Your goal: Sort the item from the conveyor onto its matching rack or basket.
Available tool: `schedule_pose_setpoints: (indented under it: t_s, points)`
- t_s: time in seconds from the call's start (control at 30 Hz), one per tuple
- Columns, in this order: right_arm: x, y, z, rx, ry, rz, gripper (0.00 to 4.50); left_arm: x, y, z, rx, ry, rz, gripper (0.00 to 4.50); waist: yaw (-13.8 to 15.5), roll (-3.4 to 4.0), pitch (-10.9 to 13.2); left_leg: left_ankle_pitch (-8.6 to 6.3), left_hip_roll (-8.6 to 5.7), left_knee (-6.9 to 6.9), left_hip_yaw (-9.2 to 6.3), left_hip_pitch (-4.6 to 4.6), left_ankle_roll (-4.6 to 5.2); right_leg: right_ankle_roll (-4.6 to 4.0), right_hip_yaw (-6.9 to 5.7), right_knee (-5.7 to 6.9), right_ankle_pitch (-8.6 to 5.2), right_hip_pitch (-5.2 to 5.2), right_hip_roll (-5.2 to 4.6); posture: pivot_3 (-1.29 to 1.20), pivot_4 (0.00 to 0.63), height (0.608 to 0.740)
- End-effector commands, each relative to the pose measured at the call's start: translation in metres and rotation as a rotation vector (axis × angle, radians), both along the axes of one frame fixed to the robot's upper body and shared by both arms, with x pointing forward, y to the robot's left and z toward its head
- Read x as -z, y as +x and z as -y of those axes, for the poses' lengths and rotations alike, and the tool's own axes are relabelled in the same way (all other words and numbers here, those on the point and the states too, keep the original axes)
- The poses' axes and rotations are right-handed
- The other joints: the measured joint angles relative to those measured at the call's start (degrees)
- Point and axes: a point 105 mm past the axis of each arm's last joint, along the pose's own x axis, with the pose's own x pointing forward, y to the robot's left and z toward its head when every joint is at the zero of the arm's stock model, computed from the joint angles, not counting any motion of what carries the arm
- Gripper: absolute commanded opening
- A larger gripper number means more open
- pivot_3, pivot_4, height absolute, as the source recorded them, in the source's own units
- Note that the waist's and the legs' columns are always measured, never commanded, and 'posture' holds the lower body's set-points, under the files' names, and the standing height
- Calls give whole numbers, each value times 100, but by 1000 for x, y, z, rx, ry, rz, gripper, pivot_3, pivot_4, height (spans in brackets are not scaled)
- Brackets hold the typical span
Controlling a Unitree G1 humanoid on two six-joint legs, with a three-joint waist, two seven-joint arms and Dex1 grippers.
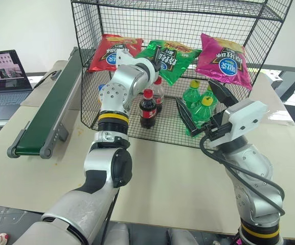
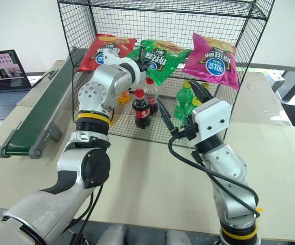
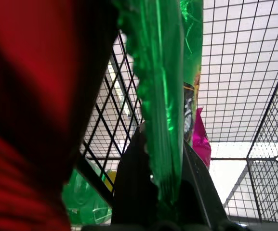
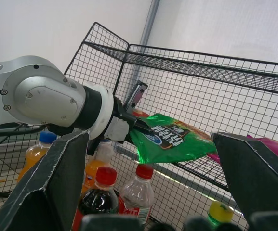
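Up on the rack's [image 1: 270,30] slanted shelf, left gripper [image 2: 143,57] clamped on the green bag [image 2: 157,60], placing it between red and magenta; next, let go. Right gripper [image 1: 201,104] gapes empty.

A pale beige desk [image 1: 167,168] fills the foreground, its halves meeting at a seam. Behind it stands a plain white wall [image 1: 24,25]. An open laptop [image 1: 3,76] sits on a side surface at the left. Dark grey floor [image 1: 4,219] shows below the desk's near edge.
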Motion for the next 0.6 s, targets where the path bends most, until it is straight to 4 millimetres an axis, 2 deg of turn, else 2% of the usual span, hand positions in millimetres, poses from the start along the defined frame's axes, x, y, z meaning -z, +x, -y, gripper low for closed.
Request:
schedule_pose_setpoints:
  t_s: [0.03, 0.2, 0.43, 0.6]
  points:
    - [-11, -9, -1, -5, 11, 55, 4500, -2, -1, 6, -5, 13, 1, 75, 1, 0, 0, 0, 0, 1, 0, 0, 0, 0, 0, 0, 0, 1, 0, 0, 150, 740]
    - [-11, -9, 0, -4, 8, 55, 4500, -9, -14, 25, 50, -69, 0, 75, 31, -1, 1, 0, -1, 2, -1, -4, 0, 1, 0, -1, 0, 1, -2, 0, 150, 740]
    - [-11, -8, 1, -1, 7, 55, 4500, -6, -24, 15, -86, -126, -35, 75, -27, -2, 1, 1, 0, -2, -1, 0, -1, 1, 3, 4, 1, -1, -2, 0, 150, 740]
    - [-11, -7, 0, -6, 7, 55, 4500, -7, -30, 25, -71, -167, -43, 75, 8, -3, 2, 1, -2, 2, -1, -3, -1, 1, 3, 3, 1, -1, -3, 0, 150, 740]
